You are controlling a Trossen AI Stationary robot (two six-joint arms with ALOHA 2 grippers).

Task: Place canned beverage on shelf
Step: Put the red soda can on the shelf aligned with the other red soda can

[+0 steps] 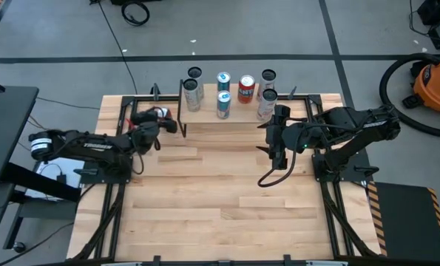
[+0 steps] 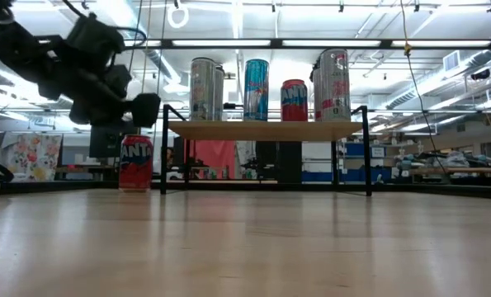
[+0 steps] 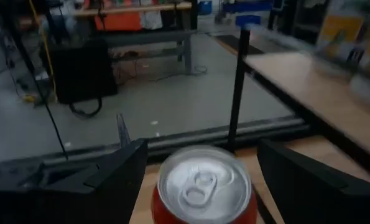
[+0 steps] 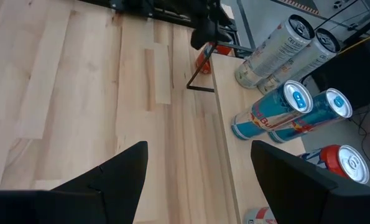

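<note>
Silver-topped and red-sided, the can fills the foreground of the left wrist view, standing upright between the spread fingers of the left gripper. The jaws are released, one on either side of the can's top, with a gap showing on both sides; nothing is grasped yet. In the low view the can stands on the tabletop just beside the shelf's near leg, directly under the descending gripper. Its long axis is vertical, running down from between the jaws. The shelf lies to the jaws' side and higher, already carrying several cans. The left arm is clearly the nearer one. The right gripper waits off the shelf's other end, fingers apart and empty.
</note>
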